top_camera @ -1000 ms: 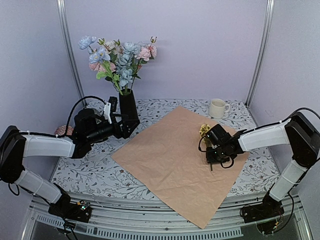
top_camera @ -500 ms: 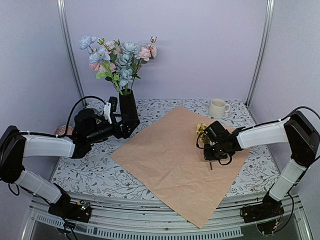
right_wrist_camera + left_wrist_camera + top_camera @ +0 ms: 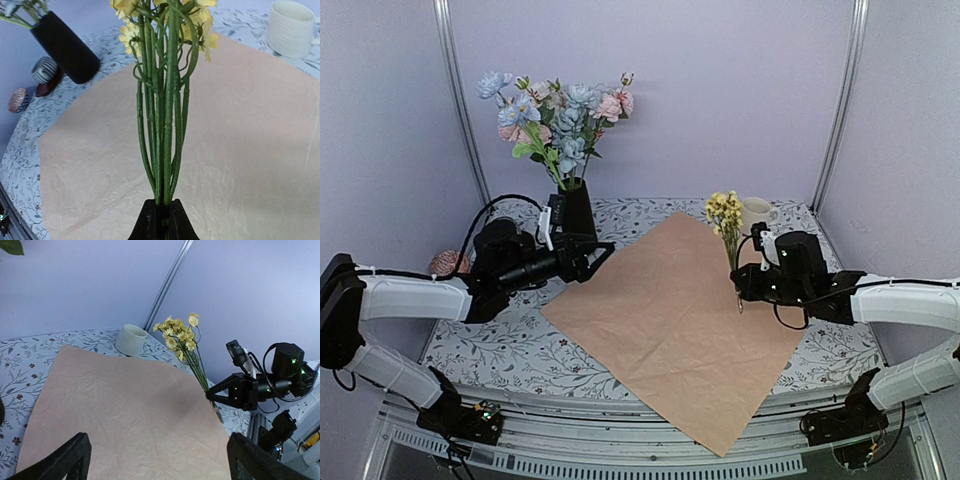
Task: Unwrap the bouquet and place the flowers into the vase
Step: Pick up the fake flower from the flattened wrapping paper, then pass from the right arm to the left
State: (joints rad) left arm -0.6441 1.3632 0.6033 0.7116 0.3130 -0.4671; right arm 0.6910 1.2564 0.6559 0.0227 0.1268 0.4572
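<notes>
Now the right gripper [image 3: 744,285] has its fingers pinched closed on the lower ends of a small sprig of yellow blooms on thin green stems [image 3: 725,213], at centre right of the top view. The sprig's long axis stands nearly upright, heads up and stems down into the jaws, just in front of the cream ceramic mug [image 3: 754,215].

The tall matte-black vase [image 3: 577,212], already filled with pink, white and pale blue flowers [image 3: 555,115], stands up and to the left of the sprig, across the spread sheet of tan wrapping paper [image 3: 660,310]. So the carry probably runs leftward and up over the vase mouth. The left gripper [image 3: 601,253], fingers spread wide and empty, lies just beside the vase and is the nearer arm to it.

The right wrist view shows what the top view hides: the stems gathered in one bunch between the closed fingertips. The left wrist view shows the sprig leaning slightly.
</notes>
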